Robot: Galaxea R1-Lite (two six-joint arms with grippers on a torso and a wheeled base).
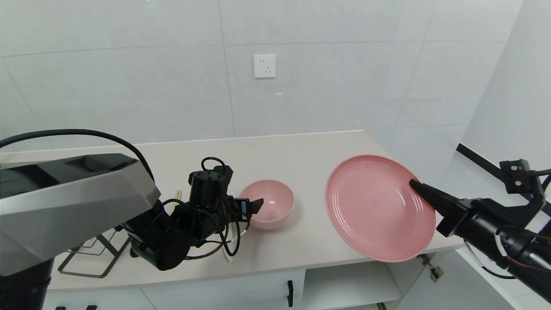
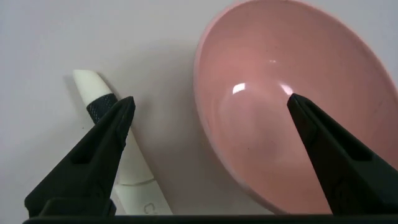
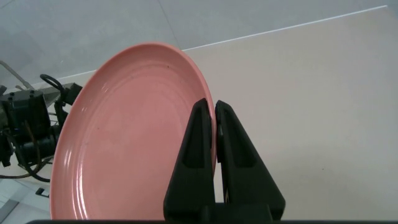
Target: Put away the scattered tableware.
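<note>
My right gripper point(image 3: 212, 107) is pinched on the right rim of the pink plate point(image 1: 374, 206), which is tilted over the right end of the counter point(image 1: 301, 150); I'd hold that firm. My left gripper point(image 2: 211, 102) gapes wide, astride the rim of the bowl point(image 2: 261, 130), I think. I'd close it clear of the white utensil point(image 2: 93, 87).

The room is closed in by a wall point(image 1: 129, 86) of large pale grey tiles, with a white socket point(image 1: 264, 65) set into it at 12 o'clock. A beige surface point(image 1: 301, 150) is carried on white cabinets point(image 1: 224, 292), where a black handle point(image 1: 290, 293) and an open shelf point(image 1: 348, 286) are seen at 6 o'clock. A dark strip point(image 1: 478, 161) is run along the side wall at 3 o'clock.
</note>
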